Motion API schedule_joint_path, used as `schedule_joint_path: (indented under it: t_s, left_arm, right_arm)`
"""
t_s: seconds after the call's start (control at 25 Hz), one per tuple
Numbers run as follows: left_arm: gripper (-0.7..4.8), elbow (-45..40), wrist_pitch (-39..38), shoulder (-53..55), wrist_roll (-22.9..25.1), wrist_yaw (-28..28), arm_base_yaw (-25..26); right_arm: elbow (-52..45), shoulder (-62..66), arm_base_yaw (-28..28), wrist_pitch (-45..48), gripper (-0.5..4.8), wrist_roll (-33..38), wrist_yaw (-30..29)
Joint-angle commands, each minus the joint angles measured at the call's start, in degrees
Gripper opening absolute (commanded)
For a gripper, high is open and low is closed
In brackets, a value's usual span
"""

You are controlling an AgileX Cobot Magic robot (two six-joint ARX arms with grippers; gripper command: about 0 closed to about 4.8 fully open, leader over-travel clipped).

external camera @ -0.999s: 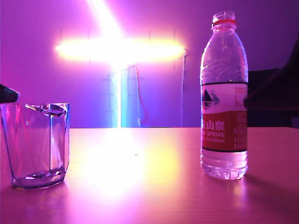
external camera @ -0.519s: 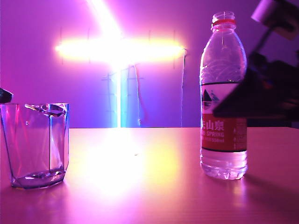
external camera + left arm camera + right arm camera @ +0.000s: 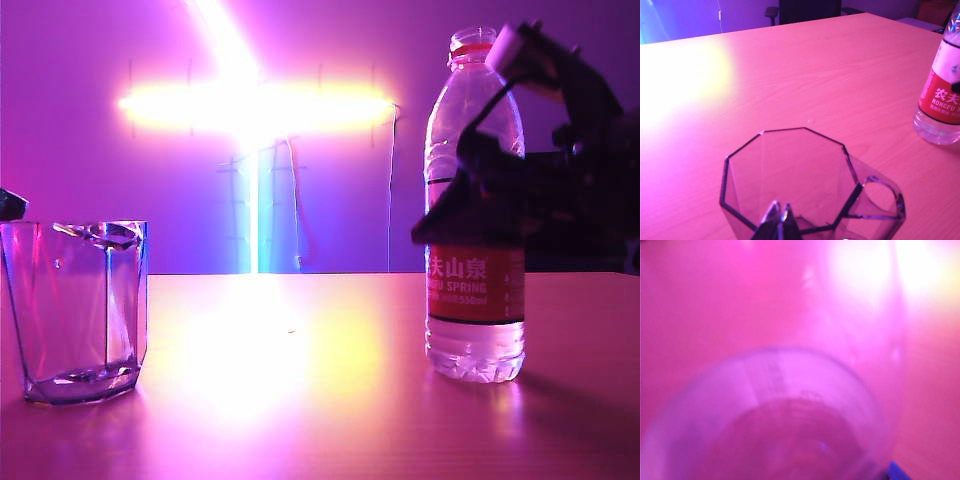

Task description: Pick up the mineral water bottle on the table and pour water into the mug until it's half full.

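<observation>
Right now the right hand reaches across the middle of the mineral water bottle, fingers spread wide, nothing clamped. Well apart from the bottle, the left hand, fingers together, hovers over the mug.

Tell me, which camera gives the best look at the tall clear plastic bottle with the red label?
The exterior view: the tall clear plastic bottle stands there nearly whole, only its middle crossed by the dark right arm. The left wrist view catches just its lower part at the frame's edge, and the right wrist view shows a close pink blur.
</observation>
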Motion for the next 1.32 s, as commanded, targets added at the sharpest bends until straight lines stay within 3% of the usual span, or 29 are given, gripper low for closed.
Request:
schedule_joint_path:
  t_s: [0.04, 0.2, 0.4, 0.56, 0.72, 0.92, 1.04, 1.16, 1.32]
  left_arm:
    - [-0.02, 0.22, 0.35, 0.02, -0.15, 0.26, 0.00]
    - [-0.02, 0.22, 0.37, 0.04, -0.15, 0.26, 0.00]
    - [-0.02, 0.22, 0.35, 0.04, -0.15, 0.26, 0.00]
    - [-0.02, 0.22, 0.37, 0.02, -0.15, 0.26, 0.02]
    - [-0.02, 0.22, 0.35, 0.02, -0.15, 0.26, 0.04]
    - [-0.02, 0.22, 0.35, 0.04, -0.15, 0.46, 0.70]
    - [-0.02, 0.22, 0.33, -0.33, -0.15, 0.63, 4.48]
    - [-0.02, 0.22, 0.35, -1.60, -0.15, 0.61, 7.93]
    - [-0.02, 0.22, 0.35, -3.48, -0.15, 0.42, 10.47]
  right_arm:
    - [0.22, 2.01, 0.02, 2.75, 4.79, -0.17, -0.13]
    - [0.22, 3.96, 0.04, 5.90, 4.79, -0.15, -0.11]
    - [0.24, 4.83, 0.02, 8.24, 3.35, -0.15, 0.39]
    - [0.26, 4.83, 0.02, 8.31, 2.99, -0.15, 0.48]
    - [0.28, 4.81, 0.02, 8.59, 2.18, -0.17, 0.50]
    - [1.40, 4.79, 0.13, 8.44, 2.18, -2.84, 0.35]
    - [4.63, 4.70, 0.55, 6.43, 2.18, -7.87, -0.17]
    - [9.70, 4.70, 0.83, -0.87, 2.18, -10.60, -1.53]
    - [18.32, 4.87, 3.50, -15.02, 2.18, -20.24, -1.68]
